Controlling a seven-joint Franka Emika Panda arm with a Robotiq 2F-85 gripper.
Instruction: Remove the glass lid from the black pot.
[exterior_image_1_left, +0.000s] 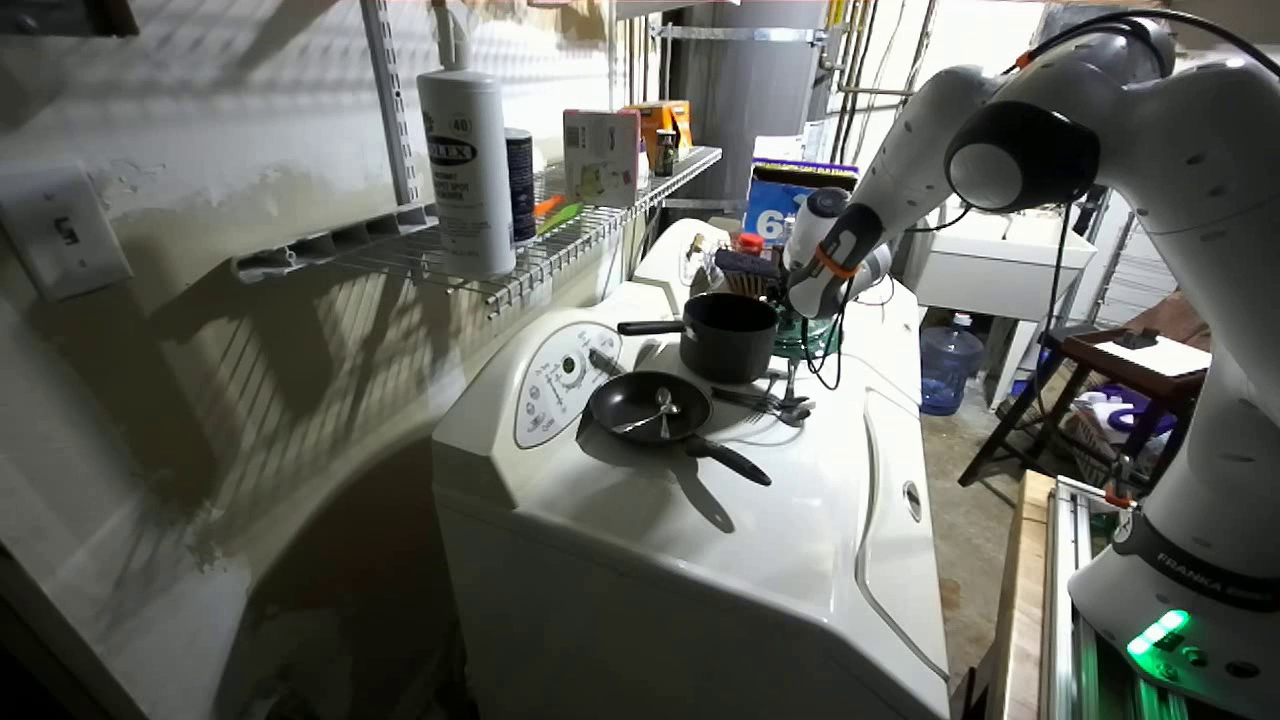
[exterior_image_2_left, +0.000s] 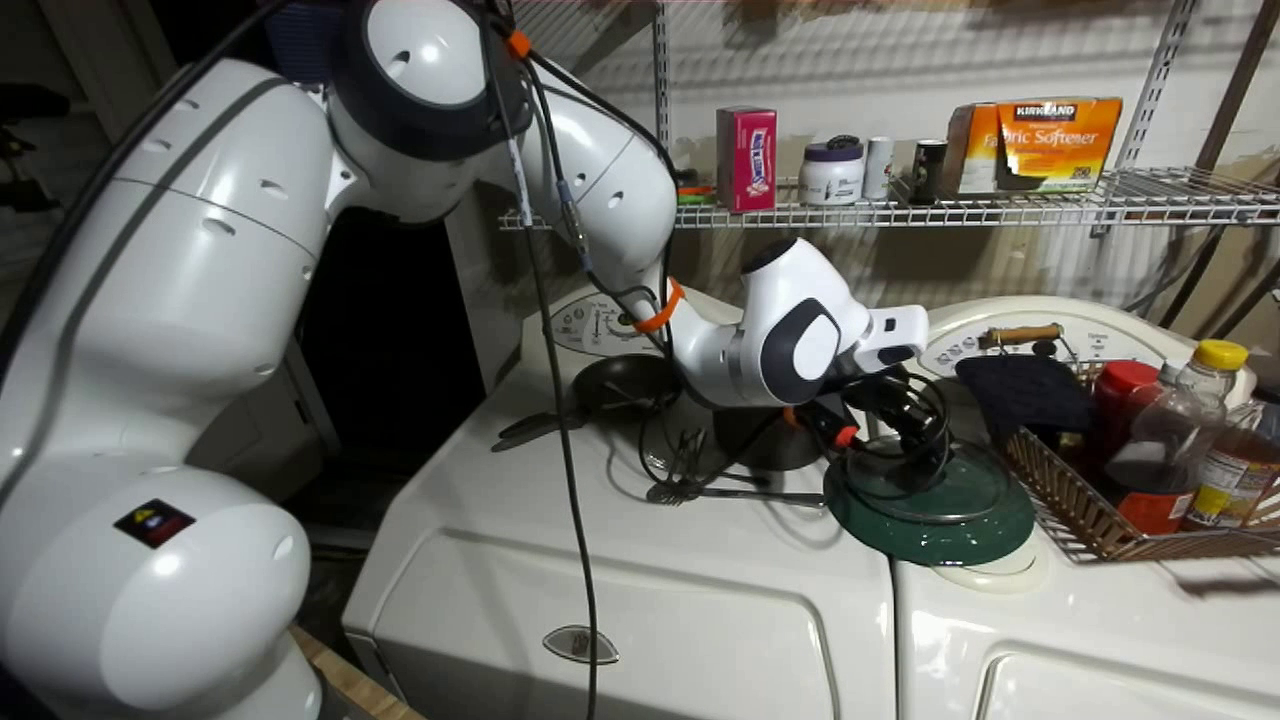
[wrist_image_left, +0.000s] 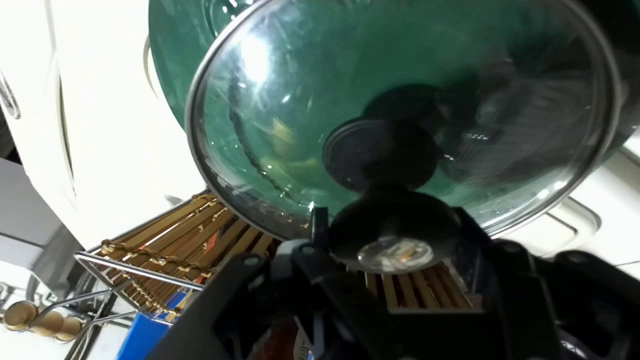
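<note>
Wrist view | tool (wrist_image_left: 394, 220) is pinching the glass lid (wrist_image_left: 377, 152) by its knob (wrist_image_left: 394, 230), over the green plate (wrist_image_left: 185, 45) — can't tell if touching | black pot (exterior_image_1_left: 728, 340) is sitting uncovered, so removal's looking done | next: probably lowering gently, then releasing

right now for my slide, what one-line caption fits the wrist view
The gripper grasps the glass lid by its dark knob over a green dish, with a slatted basket alongside.
</note>
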